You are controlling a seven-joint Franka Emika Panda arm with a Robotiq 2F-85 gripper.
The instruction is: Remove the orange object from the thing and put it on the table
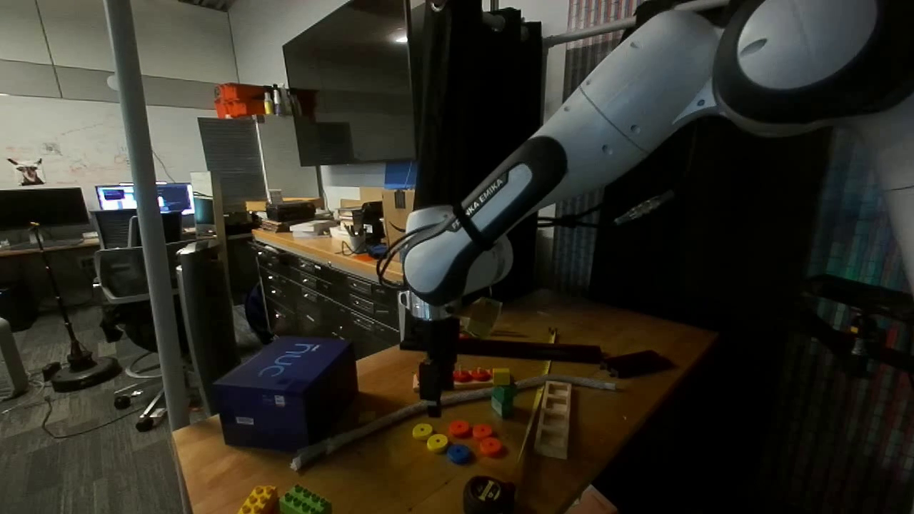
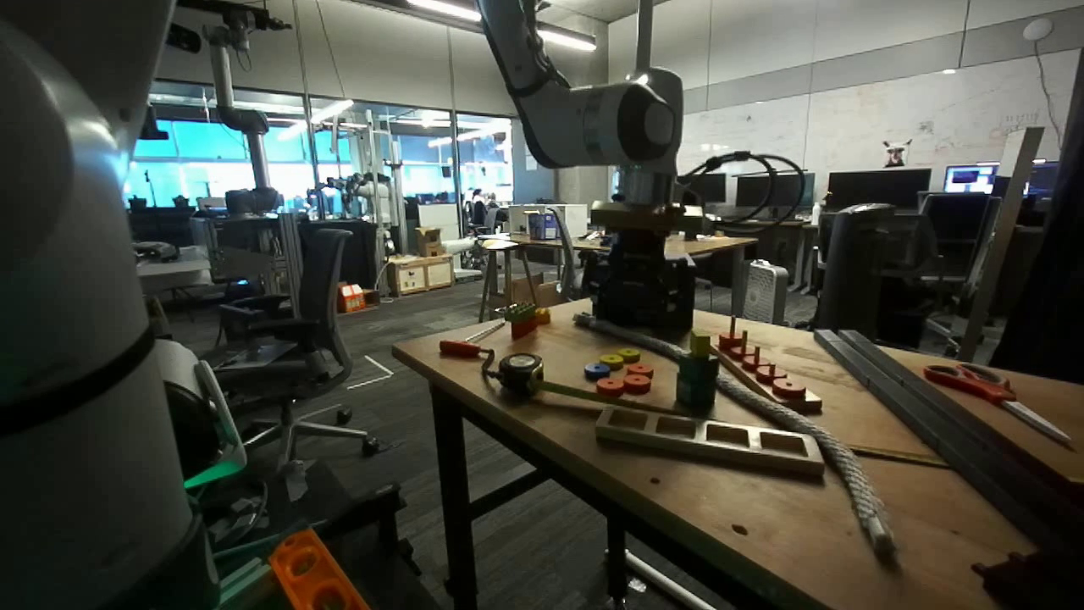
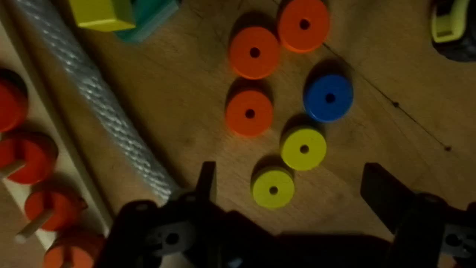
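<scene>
The thing, a low narrow peg base (image 2: 810, 403) of light wood, lies on the table (image 2: 762, 500) with several red-orange rings (image 2: 789, 388) on its pegs. In the wrist view the base (image 3: 39, 108) runs along the left edge, its lowest ring (image 3: 68, 257) the most orange and cut off by the frame. In an exterior view my arm partly hides the base's rings (image 1: 480, 375). My gripper (image 3: 289, 175) is open and empty above the table, to the side of the base, with a loose yellow disc (image 3: 273, 190) below between its fingers. It also shows in both exterior views (image 1: 431, 403) (image 2: 641, 309).
Loose orange discs (image 3: 250, 113), a blue disc (image 3: 329, 98) and another yellow disc (image 3: 304, 149) lie nearby. A grey rope (image 3: 108, 111) runs beside the base. Green and yellow blocks (image 2: 697, 381), a slotted tray (image 2: 711, 439), a tape measure (image 2: 520, 374) and a blue box (image 1: 285, 392) surround.
</scene>
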